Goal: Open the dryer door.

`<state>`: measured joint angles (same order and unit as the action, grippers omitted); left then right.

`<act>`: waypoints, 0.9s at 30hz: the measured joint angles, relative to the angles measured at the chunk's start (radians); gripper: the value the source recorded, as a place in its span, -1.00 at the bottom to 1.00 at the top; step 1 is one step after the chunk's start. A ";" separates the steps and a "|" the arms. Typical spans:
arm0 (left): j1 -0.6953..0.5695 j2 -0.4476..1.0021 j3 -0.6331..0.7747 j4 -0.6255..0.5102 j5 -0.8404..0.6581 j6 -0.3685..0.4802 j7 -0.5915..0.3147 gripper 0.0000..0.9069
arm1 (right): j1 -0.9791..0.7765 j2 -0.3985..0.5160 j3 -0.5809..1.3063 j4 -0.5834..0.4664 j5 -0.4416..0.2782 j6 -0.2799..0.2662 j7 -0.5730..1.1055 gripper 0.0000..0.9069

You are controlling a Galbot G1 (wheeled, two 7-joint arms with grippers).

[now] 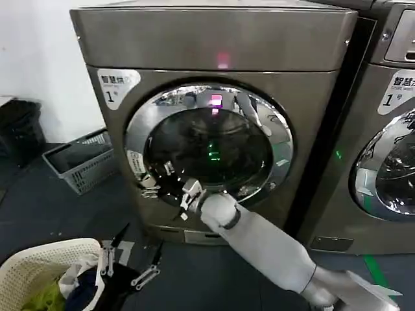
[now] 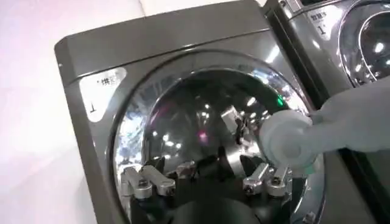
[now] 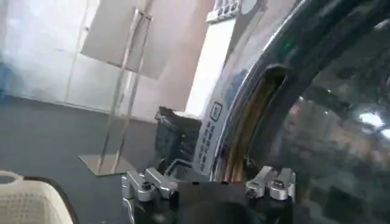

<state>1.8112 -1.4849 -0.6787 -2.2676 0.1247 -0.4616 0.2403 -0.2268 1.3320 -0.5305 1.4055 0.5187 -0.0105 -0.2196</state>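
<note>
The dryer door (image 1: 209,146) sits closed in the front of the steel-coloured machine that stands on the floor, its wide chrome ring flush against the front panel. The right arm reaches across from the lower right, and the right pincer (image 1: 187,194) is at the lower left part of the ring, beside the recessed handle slot (image 3: 256,122) seen close up in the right wrist view. There its fingers (image 3: 271,182) stand apart with nothing between them, so it is released, not yet gripping. The left pincer (image 1: 130,259) hangs low near the floor, also spread and holding nothing, next to a cream laundry basket (image 1: 39,265) with clothes in it.

The step in hand looks like seating a finger in that slot. To do it well, the pincer should probably go fully into the recess behind the chrome lip before pulling, then draw outward along the arc the hinge allows rather than straight back; a shallow hook could slip off the polished rim.

A white label (image 1: 118,83) at the upper left corner of the front panel carries Chinese characters and a "1". The neighbouring machine (image 1: 389,129) has a similar label, also marked "1". A small sticker by the slot is too fine to read.
</note>
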 joint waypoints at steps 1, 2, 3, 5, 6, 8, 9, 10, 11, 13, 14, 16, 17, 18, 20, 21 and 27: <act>-0.001 0.000 0.000 0.000 0.000 0.001 0.000 1.00 | 0.002 -0.005 -0.003 0.006 0.006 0.005 -0.012 1.00; -0.002 0.000 0.000 0.001 0.000 0.001 0.000 1.00 | 0.005 -0.009 -0.006 0.012 0.012 0.010 -0.026 1.00; -0.003 0.000 0.000 0.001 0.000 0.002 0.000 1.00 | 0.008 -0.014 -0.008 0.017 0.017 0.014 -0.039 1.00; -0.004 0.000 0.000 0.000 0.000 0.003 0.000 1.00 | 0.009 -0.021 -0.014 0.025 0.023 0.020 -0.060 1.00; -0.004 0.000 0.000 0.000 0.000 0.003 0.000 1.00 | 0.010 -0.024 -0.016 0.027 0.024 0.021 -0.064 1.00; -0.003 0.000 -0.002 0.000 0.000 0.003 0.000 1.00 | 0.010 -0.026 -0.017 0.027 0.024 0.021 -0.065 1.00; -0.003 0.000 -0.002 0.000 0.000 0.003 0.000 1.00 | 0.010 -0.028 -0.017 0.027 0.024 0.021 -0.063 1.00; -0.003 0.000 -0.002 0.000 0.000 0.003 0.000 1.00 | 0.010 -0.029 -0.017 0.027 0.024 0.021 -0.061 1.00; -0.003 -0.001 -0.002 0.000 0.000 0.003 0.000 1.00 | 0.010 -0.030 -0.017 0.027 0.024 0.021 -0.062 1.00; -0.003 -0.001 -0.002 0.000 0.000 0.003 0.000 1.00 | 0.009 -0.033 -0.017 0.028 0.024 0.021 -0.067 1.00; -0.003 0.000 -0.002 -0.001 0.000 0.003 0.000 1.00 | 0.008 -0.036 -0.017 0.032 0.024 0.023 -0.073 1.00; -0.003 0.000 -0.002 -0.001 0.000 0.003 0.000 1.00 | 0.006 -0.043 -0.021 0.040 0.025 0.028 -0.087 1.00; -0.003 0.000 -0.002 -0.001 -0.001 0.003 0.000 1.00 | 0.006 -0.047 -0.023 0.044 0.029 0.030 -0.093 1.00; -0.003 0.000 -0.004 -0.001 -0.002 0.003 0.000 1.00 | 0.005 -0.051 -0.024 0.048 0.036 0.031 -0.099 1.00; -0.007 0.000 -0.012 0.001 -0.013 0.004 0.000 1.00 | 0.005 -0.061 -0.026 0.059 0.046 0.035 -0.116 1.00; -0.012 0.001 -0.021 0.008 -0.019 0.006 0.000 1.00 | 0.005 -0.066 -0.026 0.065 0.052 0.037 -0.125 1.00; -0.043 0.012 -0.089 0.021 -0.087 0.038 0.011 1.00 | 0.005 -0.096 -0.033 0.104 0.072 0.044 -0.174 1.00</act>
<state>1.7680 -1.4731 -0.7673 -2.2470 0.0374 -0.4235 0.2516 -0.2214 1.2357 -0.5635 1.5096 0.5907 0.0332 -0.3936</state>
